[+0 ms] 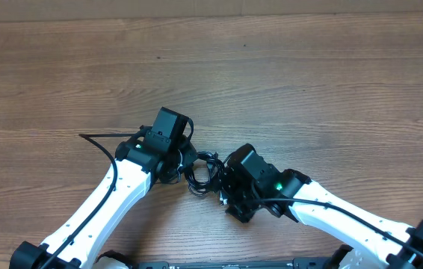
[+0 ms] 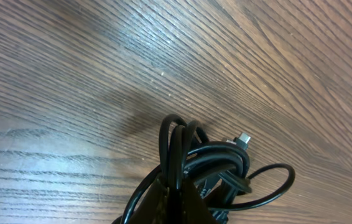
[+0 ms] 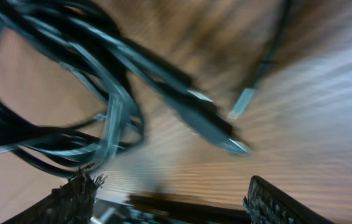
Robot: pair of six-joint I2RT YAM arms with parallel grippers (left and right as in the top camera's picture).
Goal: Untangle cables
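Overhead, the table (image 1: 271, 75) is wood-grained, and the cables (image 1: 202, 172) lie as a small black tangle just below the centre of the frame. The left arm (image 1: 122, 187) reaches up from the lower left and the right arm (image 1: 331, 213) from the lower right. Their ends stand on either side of the tangle, very near it. From this height the jaws cannot be made out. In the left wrist view the cables fill the lower centre. Several loops rise out of the left gripper (image 2: 170, 204), which shows dark at the bottom edge, closed and pinching the strands. One loop spreads toward the lower right, and a small metal plug (image 2: 243, 138) pokes out at the right of the bundle, just above the wood. The right wrist view is blurred. The cables sweep across the upper left and centre, and two plug ends (image 3: 241, 102) point toward the middle right. The right gripper (image 3: 166, 186) shows at the bottom edge with its fingers (image 3: 70, 199) set wide apart, lower left and lower right, holding nothing. The cables lie above them in the frame.
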